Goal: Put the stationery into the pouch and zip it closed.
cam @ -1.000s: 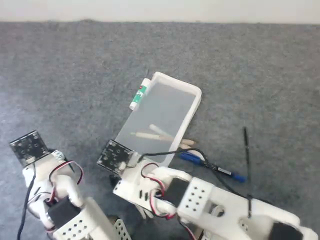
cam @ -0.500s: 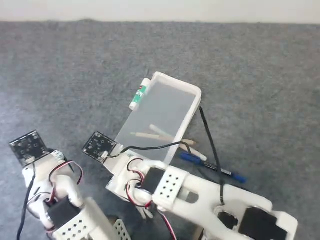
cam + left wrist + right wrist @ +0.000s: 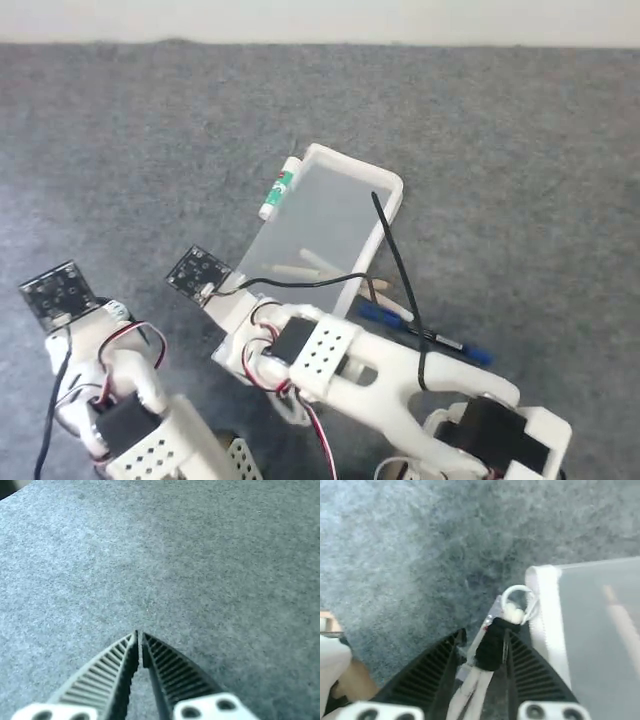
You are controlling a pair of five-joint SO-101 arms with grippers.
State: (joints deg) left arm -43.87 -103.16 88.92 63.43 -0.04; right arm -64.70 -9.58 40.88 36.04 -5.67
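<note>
The grey carpeted table [image 3: 500,150] carried the translucent pouch [image 3: 330,215], which lay flat near its middle. My right gripper [image 3: 484,632] stood at the pouch's near corner, its fingers drawn to a narrow gap at the black strap around a bundled white cable. My left gripper [image 3: 139,634] hung over bare carpet, fingertips together, holding nothing. A blue pen [image 3: 425,337] lay outside, just beside the pouch's near edge. A glue stick [image 3: 277,190] lay outside against the left edge.
</note>
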